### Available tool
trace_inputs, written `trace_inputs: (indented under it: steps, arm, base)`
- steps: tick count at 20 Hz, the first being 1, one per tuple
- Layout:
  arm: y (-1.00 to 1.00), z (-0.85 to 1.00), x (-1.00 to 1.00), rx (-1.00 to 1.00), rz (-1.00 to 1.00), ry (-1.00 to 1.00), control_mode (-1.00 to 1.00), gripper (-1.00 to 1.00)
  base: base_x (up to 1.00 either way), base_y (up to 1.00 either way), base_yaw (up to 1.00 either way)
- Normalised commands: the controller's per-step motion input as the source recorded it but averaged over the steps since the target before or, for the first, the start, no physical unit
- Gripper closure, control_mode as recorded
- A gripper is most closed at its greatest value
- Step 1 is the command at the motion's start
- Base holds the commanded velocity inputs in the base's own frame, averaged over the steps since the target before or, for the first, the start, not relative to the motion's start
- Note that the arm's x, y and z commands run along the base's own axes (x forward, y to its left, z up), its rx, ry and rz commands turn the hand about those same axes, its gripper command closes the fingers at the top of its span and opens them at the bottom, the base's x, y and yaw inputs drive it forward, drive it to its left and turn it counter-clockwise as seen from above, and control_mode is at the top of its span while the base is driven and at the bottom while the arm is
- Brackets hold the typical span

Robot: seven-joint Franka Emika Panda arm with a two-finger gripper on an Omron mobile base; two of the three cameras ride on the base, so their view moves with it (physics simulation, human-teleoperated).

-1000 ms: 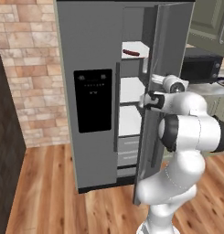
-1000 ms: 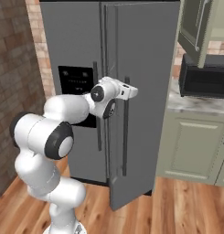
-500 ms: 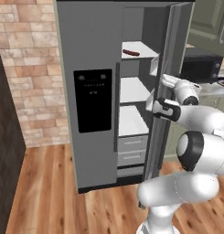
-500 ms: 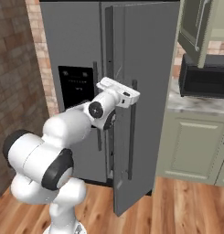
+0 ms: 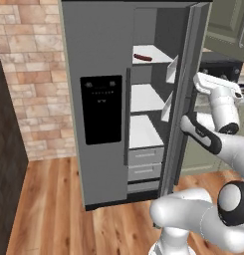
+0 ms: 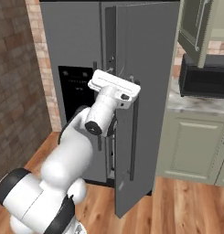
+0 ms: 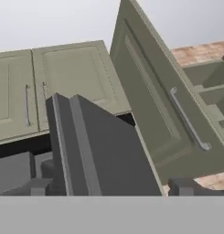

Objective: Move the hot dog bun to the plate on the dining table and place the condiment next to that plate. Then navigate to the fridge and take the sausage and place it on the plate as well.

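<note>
Claw point(image 7: 104, 187) now apart; fridge point(image 5: 101, 99) door wider; sausage point(image 5: 142, 57) visible left view.

Even, flat rendered light; soft shadows; hand view perhaps slightly blurred.

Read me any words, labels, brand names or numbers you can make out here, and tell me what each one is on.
No text can be read anywhere.
Dispenser panel on the fridge: a faint row of pale marks near its top, too small to read.
Microwave, cabinets, sausage: no markings visible.
</note>
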Motion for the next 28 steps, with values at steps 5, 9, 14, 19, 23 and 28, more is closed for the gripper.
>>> trace_inputs:
  steps: [5, 9, 14, 19, 23, 28]
  arm:
    - [0.33, 0.86, -0.84, -0.18, 0.00, -0.34, -1.00, -1.00]
    - [0.71, 0.39, -0.57, -0.27, -0.09, -0.14, -1.00, -1.00]
    - [0.73, 0.23, -0.17, -0.33, -0.30, 0.02, -1.00, -1.00]
    - [0.49, 0.32, -0.05, -0.34, -0.43, 0.29, -1.00, -1.00]
    - [0.49, 0.15, -0.01, -0.28, -0.45, 0.54, -1.00, -1.00]
    - [0.56, 0.00, 0.00, -0.29, -0.43, 0.71, -1.00, -1.00]
  base:
    - [0.00, 0.00, 0.00]
    - [0.00, 0.00, 0.00]
    - [0.00, 0.00, 0.00]
    - [0.00, 0.00, 0.00]
    - [0.00, 0.00, 0.00]
    - [0.00, 0.00, 0.00]
